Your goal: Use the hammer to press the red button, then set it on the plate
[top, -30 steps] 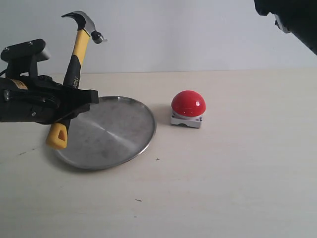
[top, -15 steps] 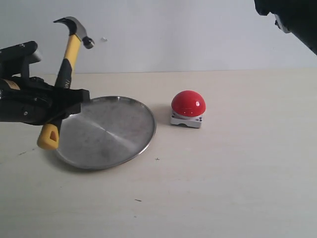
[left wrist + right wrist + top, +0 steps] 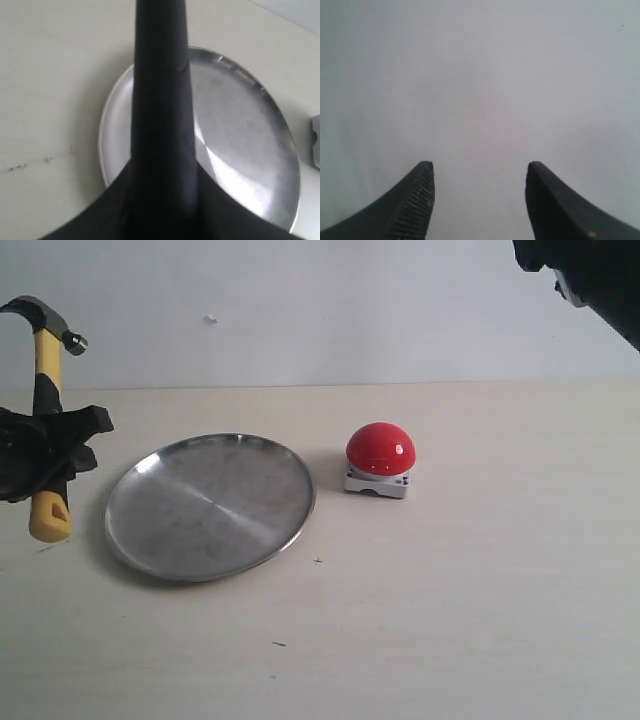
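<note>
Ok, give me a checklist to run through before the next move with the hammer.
1. Grip: left gripper shut on the hammer, head up: ok.
2. Hammer head above the red button: not ok, it hangs on the far side of the plate from the button.
3. Nothing on or around the button: ok.
4. Plate bare for the later drop: ok.
5. Button already pressed: cannot tell.
6. Other arm out of the way: right gripper open and raised aside: ok.

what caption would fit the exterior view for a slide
Left gripper holds the hammer upright left of the silver plate, with the red button beyond it.
</note>
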Robot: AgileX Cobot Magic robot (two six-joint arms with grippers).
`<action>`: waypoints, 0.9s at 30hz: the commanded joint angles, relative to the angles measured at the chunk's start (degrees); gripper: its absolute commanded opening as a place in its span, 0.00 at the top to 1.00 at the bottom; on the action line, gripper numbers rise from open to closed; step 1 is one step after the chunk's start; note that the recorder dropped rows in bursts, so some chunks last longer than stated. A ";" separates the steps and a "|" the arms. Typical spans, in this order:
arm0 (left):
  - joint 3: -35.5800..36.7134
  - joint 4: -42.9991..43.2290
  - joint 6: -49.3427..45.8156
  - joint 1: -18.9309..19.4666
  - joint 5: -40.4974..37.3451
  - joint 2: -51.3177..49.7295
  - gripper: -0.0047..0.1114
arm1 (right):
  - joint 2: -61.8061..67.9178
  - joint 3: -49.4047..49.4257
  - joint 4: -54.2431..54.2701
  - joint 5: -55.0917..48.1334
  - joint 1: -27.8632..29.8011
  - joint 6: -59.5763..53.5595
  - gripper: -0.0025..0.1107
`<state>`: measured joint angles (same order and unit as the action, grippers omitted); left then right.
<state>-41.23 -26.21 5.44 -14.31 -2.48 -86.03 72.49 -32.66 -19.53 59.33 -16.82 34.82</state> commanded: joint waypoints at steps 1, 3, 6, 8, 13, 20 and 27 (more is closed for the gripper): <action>1.70 1.88 1.54 -4.19 11.28 1.43 0.96 | -0.39 -0.44 -0.56 0.46 0.12 -0.09 0.50; 2.35 8.54 7.14 -7.42 14.58 1.43 0.96 | -0.39 -0.44 -0.93 0.99 0.12 -0.09 0.50; 2.70 23.69 22.69 -12.25 20.58 1.43 0.96 | -0.39 -0.44 -0.56 0.87 0.12 -0.09 0.50; 2.70 36.62 36.77 -14.21 27.37 1.43 0.96 | -0.39 -0.44 -0.56 0.32 0.12 -0.09 0.50; 2.01 63.12 62.37 -14.21 46.76 -1.36 0.96 | -0.39 -0.44 -0.56 0.32 0.12 -0.09 0.50; -2.29 63.26 63.41 -13.65 40.73 -9.32 0.96 | -0.39 -0.44 -0.56 0.32 0.12 -0.09 0.50; -6.96 67.97 74.70 -9.00 40.70 -18.64 0.96 | -0.39 -0.44 -0.70 0.32 0.12 -0.09 0.50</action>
<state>-45.79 39.09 76.06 -25.21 34.65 -102.57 72.49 -32.66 -19.90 59.60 -16.82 34.82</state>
